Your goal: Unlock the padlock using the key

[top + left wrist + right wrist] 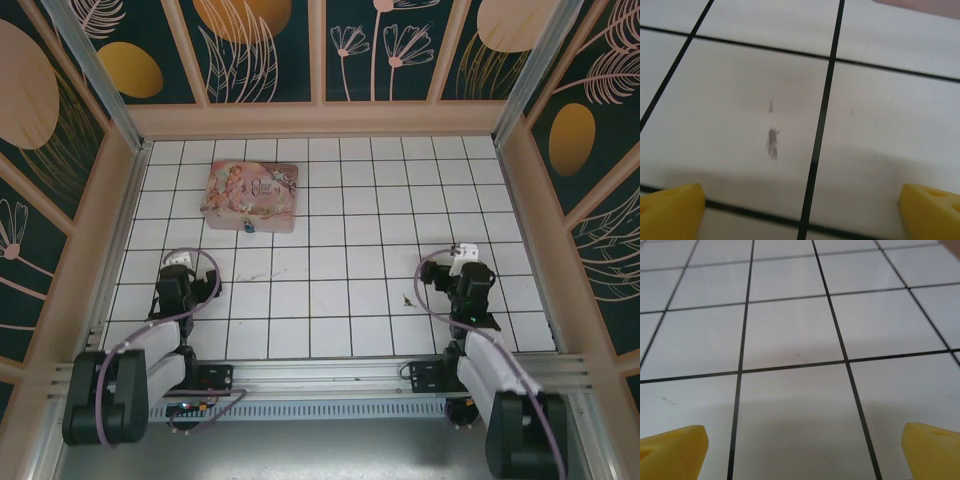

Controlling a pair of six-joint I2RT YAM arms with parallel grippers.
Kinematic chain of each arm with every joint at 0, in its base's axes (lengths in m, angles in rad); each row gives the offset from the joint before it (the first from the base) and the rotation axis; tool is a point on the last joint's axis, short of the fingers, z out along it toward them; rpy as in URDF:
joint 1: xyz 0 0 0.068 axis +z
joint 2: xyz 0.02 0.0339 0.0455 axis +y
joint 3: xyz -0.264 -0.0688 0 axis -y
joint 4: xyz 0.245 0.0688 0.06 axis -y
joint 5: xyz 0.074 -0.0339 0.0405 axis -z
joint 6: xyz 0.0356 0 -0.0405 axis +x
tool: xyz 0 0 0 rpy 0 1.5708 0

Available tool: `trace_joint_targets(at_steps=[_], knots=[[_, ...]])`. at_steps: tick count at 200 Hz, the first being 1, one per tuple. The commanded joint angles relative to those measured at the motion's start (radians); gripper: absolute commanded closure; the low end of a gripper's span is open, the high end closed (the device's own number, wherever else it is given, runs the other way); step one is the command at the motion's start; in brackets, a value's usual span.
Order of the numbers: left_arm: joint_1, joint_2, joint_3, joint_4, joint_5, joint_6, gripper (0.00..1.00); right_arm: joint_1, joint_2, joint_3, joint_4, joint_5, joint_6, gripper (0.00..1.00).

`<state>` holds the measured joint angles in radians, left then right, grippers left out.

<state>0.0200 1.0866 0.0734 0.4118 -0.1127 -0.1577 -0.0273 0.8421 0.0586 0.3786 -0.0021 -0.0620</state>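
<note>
The padlock (248, 229) is a tiny blue speck hanging at the front edge of the pink tin box (250, 197), on the far left of the tiled floor. The key (407, 299) is a small dark sliver lying on a white tile, just left of the right arm. My left gripper (180, 261) (800, 210) is open near the floor, a couple of tiles in front and left of the padlock, with bare tile between its yellow fingertips (671, 212). My right gripper (463, 253) (802, 450) is open as well, right of the key, holding nothing.
Wooden walls with floral panels enclose the tiled floor (350, 200) on three sides. A dark smudge (772, 142) marks the tile under the left gripper. A pink corner of the tin box (925, 6) shows at the top right of the left wrist view.
</note>
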Motion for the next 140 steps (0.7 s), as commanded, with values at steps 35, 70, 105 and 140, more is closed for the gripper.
trace_joint_targets(at_steps=[35, 70, 105, 140], knots=[[-0.026, 0.436, 0.175, 0.841, -0.013, 0.079, 0.01, -0.019, 0.698, 0.185, 0.850, -0.065, 0.074, 0.01], [-0.026, 0.439, 0.179, 0.836, -0.011, 0.078, 0.01, -0.023, 0.698, 0.187, 0.848, -0.071, 0.077, 0.01], [-0.026, 0.431, 0.168, 0.850, -0.010, 0.081, 0.01, -0.025, 0.698, 0.184, 0.851, -0.073, 0.078, 0.01], [-0.026, 0.398, 0.185, 0.792, -0.014, 0.079, 0.03, -0.024, 0.594, 0.235, 0.663, -0.036, 0.095, 0.01]])
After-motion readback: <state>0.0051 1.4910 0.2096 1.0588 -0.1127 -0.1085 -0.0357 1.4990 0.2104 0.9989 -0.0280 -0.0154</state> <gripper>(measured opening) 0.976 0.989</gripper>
